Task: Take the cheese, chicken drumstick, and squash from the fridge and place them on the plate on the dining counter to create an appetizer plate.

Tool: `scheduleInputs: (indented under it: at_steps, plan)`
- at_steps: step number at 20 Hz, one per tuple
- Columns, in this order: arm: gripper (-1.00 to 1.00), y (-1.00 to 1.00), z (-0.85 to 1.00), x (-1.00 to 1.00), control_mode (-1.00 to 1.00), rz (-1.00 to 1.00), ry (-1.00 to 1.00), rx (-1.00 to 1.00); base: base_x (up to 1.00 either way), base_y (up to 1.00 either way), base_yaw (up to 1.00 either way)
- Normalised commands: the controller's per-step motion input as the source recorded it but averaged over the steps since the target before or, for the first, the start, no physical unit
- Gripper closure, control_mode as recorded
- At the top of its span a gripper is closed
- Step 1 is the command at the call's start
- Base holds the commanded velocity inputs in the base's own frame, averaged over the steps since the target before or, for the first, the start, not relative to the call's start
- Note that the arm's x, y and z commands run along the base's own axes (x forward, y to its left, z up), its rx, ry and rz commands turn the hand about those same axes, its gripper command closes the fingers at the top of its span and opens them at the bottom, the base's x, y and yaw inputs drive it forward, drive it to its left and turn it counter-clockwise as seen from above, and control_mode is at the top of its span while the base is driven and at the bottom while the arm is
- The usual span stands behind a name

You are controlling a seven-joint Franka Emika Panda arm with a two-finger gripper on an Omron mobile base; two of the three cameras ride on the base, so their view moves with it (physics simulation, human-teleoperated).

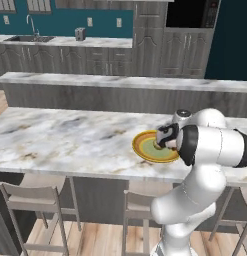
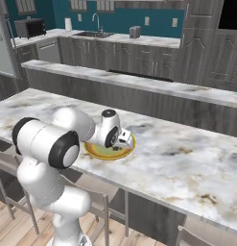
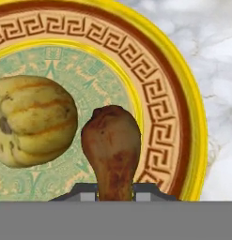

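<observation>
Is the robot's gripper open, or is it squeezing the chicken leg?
Shut on it. In the hand view the gripper pinches the chicken drumstick between its two fingertips, just over the plate, next to the squash.

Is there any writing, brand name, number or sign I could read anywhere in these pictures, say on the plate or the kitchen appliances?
None: no readable text in any view.
The plate carries only ornament: a key-pattern band on its rim and pale green motifs in the centre, no letters.
The chicken drumstick and squash bear no label.
The toaster, sink faucet and dining counter show no markings; any would be too small to read.
</observation>
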Motion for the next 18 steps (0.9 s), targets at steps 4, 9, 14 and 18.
scheduleInputs:
  at_steps: [4, 9, 14, 18]
  plan:
    - [-1.00, -0.03, -0.37, 0.26, -1.00, 0.00, 0.00, 0.00, 0.00, 0.00, 0.00]
    - [-1.00, -0.04, -0.01, 0.01, -1.00, 0.00, 0.00, 0.00, 0.00, 0.00, 0.00]
    - [-1.00, 0.00, 0.23, -0.09, -1.00, 0.00, -0.01, 0.00, 0.00, 0.00, 0.00]
    - [-1.00, 0.00, 0.52, -0.19, -1.00, 0.00, -0.03, 0.00, 0.00, 0.00, 0.00]
